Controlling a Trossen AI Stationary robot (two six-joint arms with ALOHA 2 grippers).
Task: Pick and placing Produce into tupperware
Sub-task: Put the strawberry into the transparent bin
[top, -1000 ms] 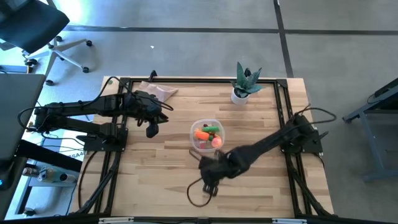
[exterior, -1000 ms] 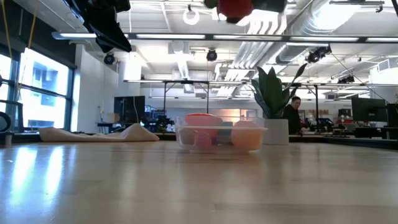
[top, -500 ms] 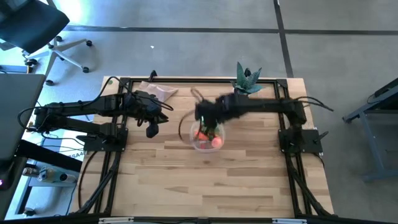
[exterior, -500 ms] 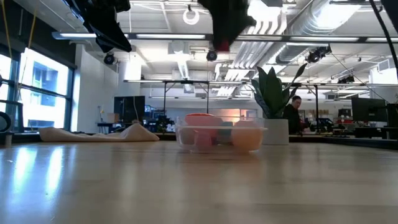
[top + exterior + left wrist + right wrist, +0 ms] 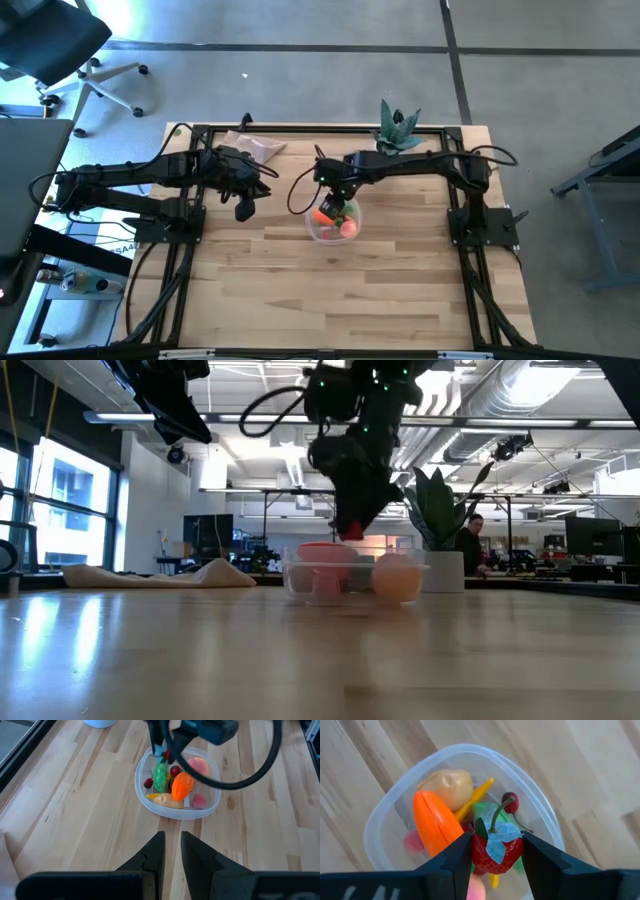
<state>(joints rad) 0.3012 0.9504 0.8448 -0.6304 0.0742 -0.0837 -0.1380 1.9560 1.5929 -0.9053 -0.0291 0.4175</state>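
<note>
at the far left of the high view the left arm reaches in over the table's left edge, and the left gripper hangs above bare wood, well apart from the container. in its own wrist view its two dark fingers stand close together with only a narrow slit between them and nothing held there.

behind that gripper a beige cloth lies near the table's back edge.

moving right, the tupperware sits near the middle of the wooden table. it is clear and bowl-like, and holds several pieces: an orange carrot, a tan piece, a green pepper, a yellow piece, dark red cherries, a pink piece and a peach-coloured ball.

the right gripper hangs directly over the tupperware, just above its rim in the low view. its fingers are clamped on a red strawberry with a green stem and leaf, held above the other produce.

further right, a spiky green plant in a white pot stands at the table's back edge, and the right arm stretches from its base at the right side across to the middle.
</note>
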